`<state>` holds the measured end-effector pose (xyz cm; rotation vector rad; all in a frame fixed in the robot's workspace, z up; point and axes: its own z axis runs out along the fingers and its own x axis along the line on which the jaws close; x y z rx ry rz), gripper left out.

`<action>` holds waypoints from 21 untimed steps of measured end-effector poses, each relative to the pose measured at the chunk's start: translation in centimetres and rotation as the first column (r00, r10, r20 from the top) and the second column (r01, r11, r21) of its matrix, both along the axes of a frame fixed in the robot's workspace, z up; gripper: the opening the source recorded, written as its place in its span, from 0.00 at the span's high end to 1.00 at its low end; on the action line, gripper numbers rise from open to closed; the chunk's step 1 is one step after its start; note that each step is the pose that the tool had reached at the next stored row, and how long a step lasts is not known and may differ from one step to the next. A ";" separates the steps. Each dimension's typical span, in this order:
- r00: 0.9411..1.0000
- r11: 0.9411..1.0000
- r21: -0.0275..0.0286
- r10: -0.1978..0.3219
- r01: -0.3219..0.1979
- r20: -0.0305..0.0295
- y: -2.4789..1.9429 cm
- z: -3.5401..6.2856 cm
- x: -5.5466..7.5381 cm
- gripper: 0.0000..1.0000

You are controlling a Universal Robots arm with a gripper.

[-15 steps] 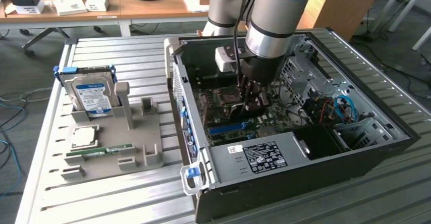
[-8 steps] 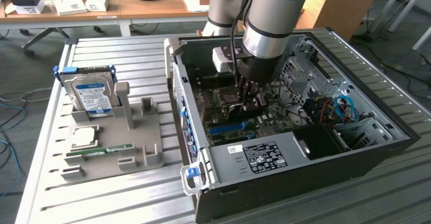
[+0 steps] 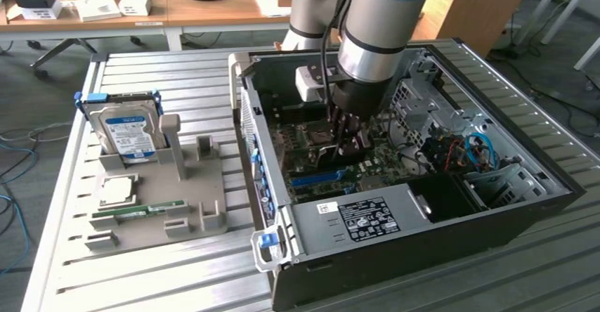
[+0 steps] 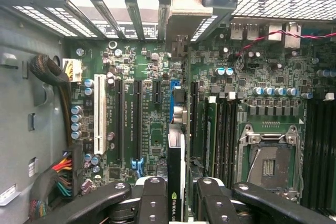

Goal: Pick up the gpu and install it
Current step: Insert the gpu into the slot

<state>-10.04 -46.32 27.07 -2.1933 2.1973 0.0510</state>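
Observation:
The gpu [image 4: 176, 145] appears edge-on in the wrist view as a thin dark card with a green logo. It stands upright over the blue slot [image 4: 175, 90] on the green motherboard [image 4: 152, 129]. Its metal end bracket [image 4: 181, 9] reaches the rear slot openings of the case. My gripper [image 4: 177, 203] is shut on the card, one black finger [image 4: 152, 198] on each side. In the exterior view my gripper [image 3: 352, 133] reaches down into the open computer case [image 3: 422, 256], with the gpu [image 3: 339, 154] just below it, close above the board.
A grey parts holder [image 3: 187, 185] lies at the exterior view's left with a hard drive [image 3: 131, 133], a CPU [image 3: 117, 189] and a RAM stick [image 3: 140, 210]. Inside the case are an empty CPU socket [image 4: 268, 166], a cable bundle [image 4: 52, 74] and a drive cage [image 3: 497, 178].

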 end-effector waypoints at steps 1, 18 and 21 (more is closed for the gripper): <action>1.000 1.000 0.000 0.000 0.000 0.000 -0.01 0.00 0.0 0.74; 1.000 1.000 0.000 0.000 0.000 0.000 -0.05 -0.19 -0.3 0.74; 1.000 1.000 0.000 0.000 0.000 -0.001 -0.05 -0.29 -0.4 0.74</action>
